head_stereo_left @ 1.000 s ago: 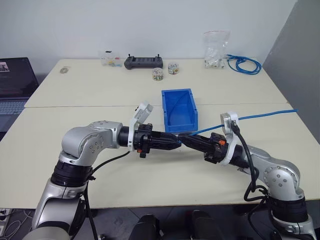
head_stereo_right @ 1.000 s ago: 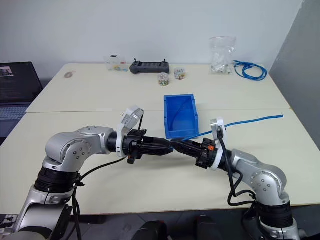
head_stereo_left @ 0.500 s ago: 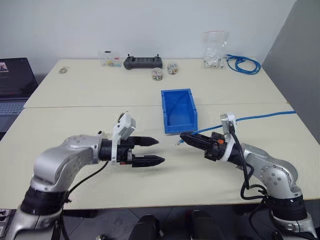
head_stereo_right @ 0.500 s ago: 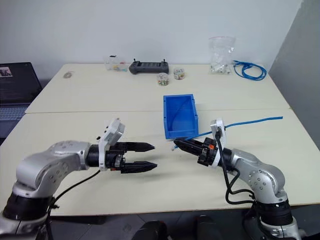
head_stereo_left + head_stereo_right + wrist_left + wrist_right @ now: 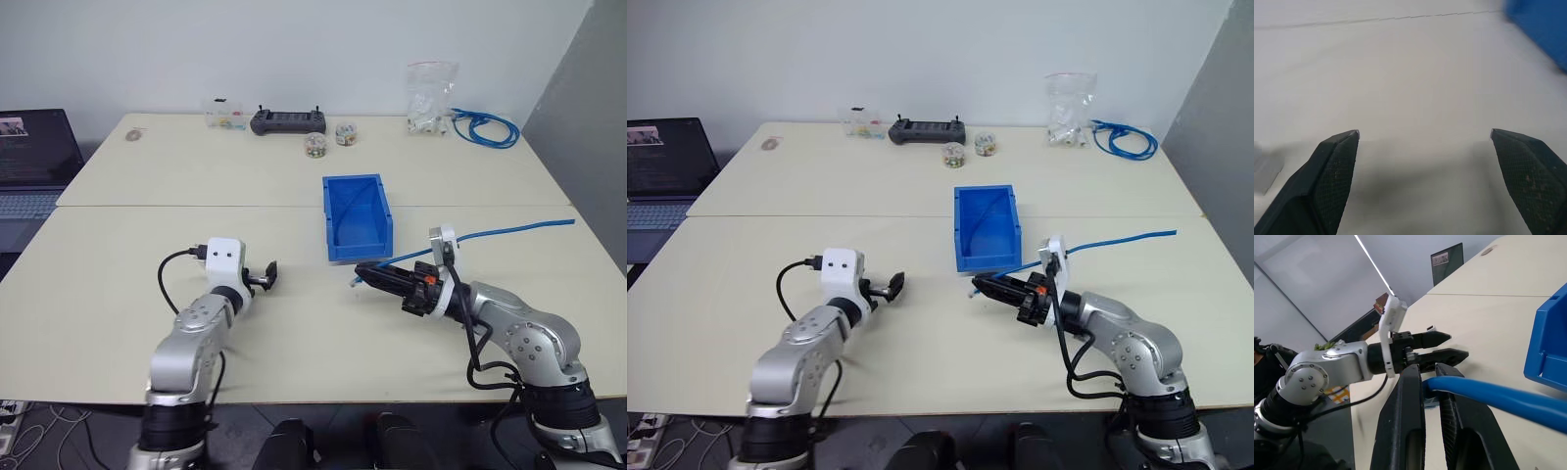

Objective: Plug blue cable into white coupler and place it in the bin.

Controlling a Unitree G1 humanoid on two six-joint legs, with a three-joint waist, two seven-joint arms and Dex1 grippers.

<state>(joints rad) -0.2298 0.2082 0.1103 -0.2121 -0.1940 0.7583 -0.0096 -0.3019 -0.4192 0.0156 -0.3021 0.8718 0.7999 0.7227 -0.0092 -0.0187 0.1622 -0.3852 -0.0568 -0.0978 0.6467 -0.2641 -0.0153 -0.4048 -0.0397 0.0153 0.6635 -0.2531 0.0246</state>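
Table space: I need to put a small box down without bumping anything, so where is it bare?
Bare: the near half of the table, left of the left hand, and the far half between the laptop and the bin. Crowded: the back edge, and beside the bin where the right hand holds the blue cable.

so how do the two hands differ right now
The left hand is wide open and empty; the right hand is shut on the blue cable. The left hand sits well off to the side of the blue bin, over bare table, while the right hand hangs just in front of the bin's near end. Both have two black fingers and stay low over the table.
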